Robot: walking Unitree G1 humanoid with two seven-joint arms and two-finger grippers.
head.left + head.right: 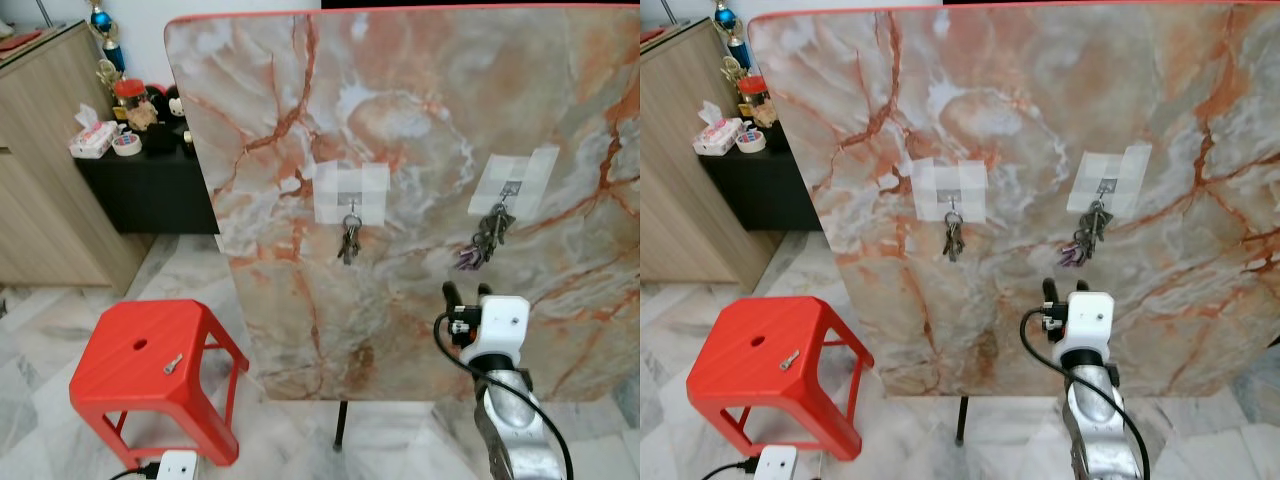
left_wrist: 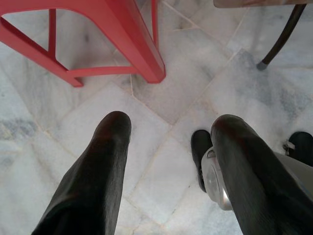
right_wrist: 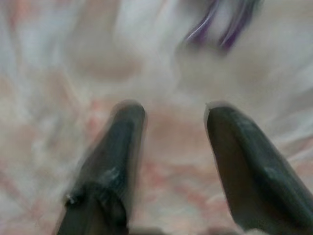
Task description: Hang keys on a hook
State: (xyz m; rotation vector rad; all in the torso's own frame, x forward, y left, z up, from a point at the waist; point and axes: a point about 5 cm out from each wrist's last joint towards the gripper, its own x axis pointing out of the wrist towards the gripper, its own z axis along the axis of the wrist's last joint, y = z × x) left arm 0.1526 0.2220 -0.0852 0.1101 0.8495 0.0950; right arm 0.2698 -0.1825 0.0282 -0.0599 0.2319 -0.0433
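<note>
Black fingers first, since they're nearest to us: our right gripper (image 3: 171,147) is raised in front of the marble board (image 1: 420,120) with its jaws spread fairly wide and nothing between them, touching nothing as far as we can tell. Our left gripper (image 2: 171,161) hangs down over the floor tiles next to the red stool (image 1: 150,365), jaws also apart and empty.

Just above the right gripper, the keys (image 1: 488,240) with the purple bit already dangle from the taped right hook (image 1: 510,188). A second bunch of keys (image 1: 349,242) hangs on the left hook (image 1: 351,207) further along.

So we'd say the hanging looks basically done. The risk is that those open fingers are close under the bunch, and if we lift or swing the arm carelessly we could snag the keys off or peel the tape. There's also a small silver piece (image 1: 173,363) on the stool; can't tell what it is.
</note>
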